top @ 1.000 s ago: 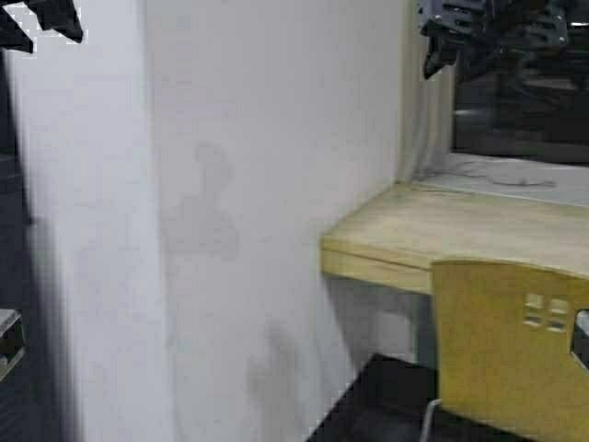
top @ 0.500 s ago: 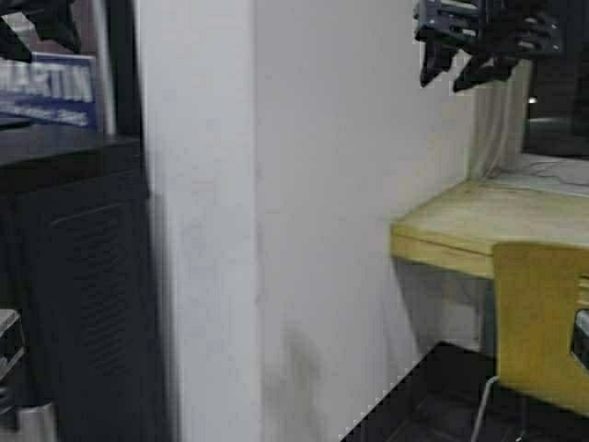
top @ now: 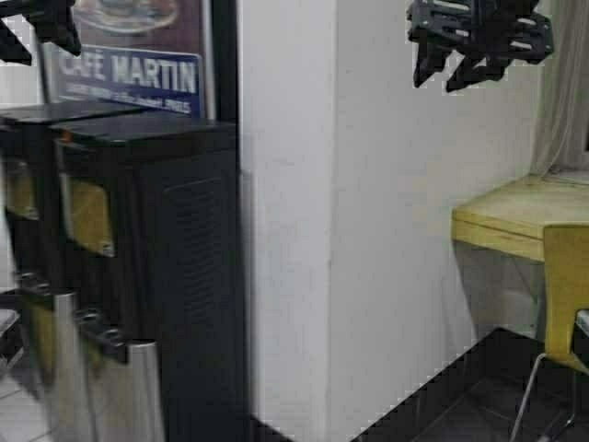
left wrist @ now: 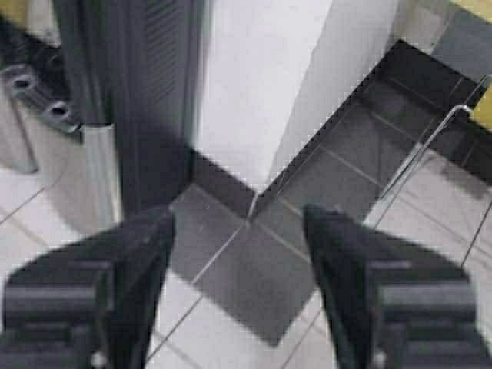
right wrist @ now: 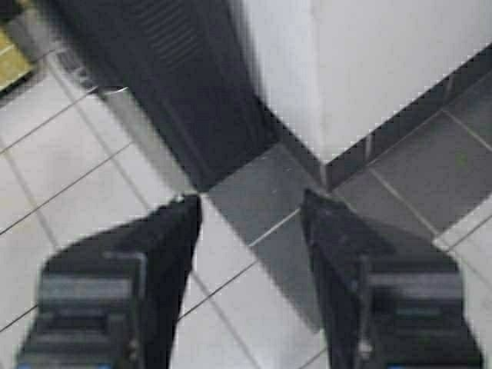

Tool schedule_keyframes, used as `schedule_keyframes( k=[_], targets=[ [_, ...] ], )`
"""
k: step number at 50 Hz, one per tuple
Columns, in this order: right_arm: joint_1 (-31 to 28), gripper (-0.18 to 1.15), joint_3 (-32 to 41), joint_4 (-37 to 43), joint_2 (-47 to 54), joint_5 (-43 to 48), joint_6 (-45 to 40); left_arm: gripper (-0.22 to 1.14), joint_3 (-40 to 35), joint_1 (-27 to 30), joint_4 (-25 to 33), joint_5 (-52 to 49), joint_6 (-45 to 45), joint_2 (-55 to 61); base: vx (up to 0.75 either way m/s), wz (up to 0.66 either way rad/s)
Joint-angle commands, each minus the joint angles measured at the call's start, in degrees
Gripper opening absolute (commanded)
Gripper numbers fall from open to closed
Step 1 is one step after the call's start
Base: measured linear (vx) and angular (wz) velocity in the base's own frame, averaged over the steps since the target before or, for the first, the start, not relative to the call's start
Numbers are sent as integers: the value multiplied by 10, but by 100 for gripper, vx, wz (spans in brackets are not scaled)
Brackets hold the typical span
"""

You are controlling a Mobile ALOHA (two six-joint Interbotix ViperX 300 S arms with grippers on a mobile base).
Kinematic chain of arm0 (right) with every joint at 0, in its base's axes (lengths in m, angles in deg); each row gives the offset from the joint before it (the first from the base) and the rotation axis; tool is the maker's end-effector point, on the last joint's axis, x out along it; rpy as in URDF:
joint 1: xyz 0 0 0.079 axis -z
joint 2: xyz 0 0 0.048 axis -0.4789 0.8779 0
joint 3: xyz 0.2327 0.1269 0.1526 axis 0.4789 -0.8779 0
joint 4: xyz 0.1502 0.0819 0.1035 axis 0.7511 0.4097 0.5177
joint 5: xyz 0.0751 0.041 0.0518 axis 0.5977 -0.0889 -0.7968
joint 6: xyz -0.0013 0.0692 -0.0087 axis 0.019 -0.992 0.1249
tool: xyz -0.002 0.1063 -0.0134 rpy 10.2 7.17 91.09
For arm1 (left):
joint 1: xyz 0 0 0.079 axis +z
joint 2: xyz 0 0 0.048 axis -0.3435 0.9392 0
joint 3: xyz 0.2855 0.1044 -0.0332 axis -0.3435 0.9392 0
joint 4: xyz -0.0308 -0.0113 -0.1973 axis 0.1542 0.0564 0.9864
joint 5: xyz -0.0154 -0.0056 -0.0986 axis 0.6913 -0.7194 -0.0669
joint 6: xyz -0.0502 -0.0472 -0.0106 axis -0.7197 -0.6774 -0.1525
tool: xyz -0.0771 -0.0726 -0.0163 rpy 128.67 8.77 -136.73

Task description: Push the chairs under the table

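so there's a white wall corner (top: 304, 230) in the middle, black cabinet-style machines (top: 156, 267) with yellow panels just left of it, a blue CAFE MARTIN sign (top: 129, 74) behind them, and dark floor tiles (left wrist: 254, 269) below

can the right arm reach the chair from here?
Probably not. The right gripper is raised high, open and empty, while the chair sits low at the far right edge of the high view, partly cut off. The base likely needs to turn right first.
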Motion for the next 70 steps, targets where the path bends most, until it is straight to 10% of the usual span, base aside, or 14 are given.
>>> schedule_keyframes(
  k=[1,70],
  targets=[
    [2,80,11,1,-14,0,-2,87,-3,1,-3,17,2,6,-40,17],
    [2,80,28,0,18,-33,-20,87,-3,1,16,34,-3,45,-36,-23]
  ],
)
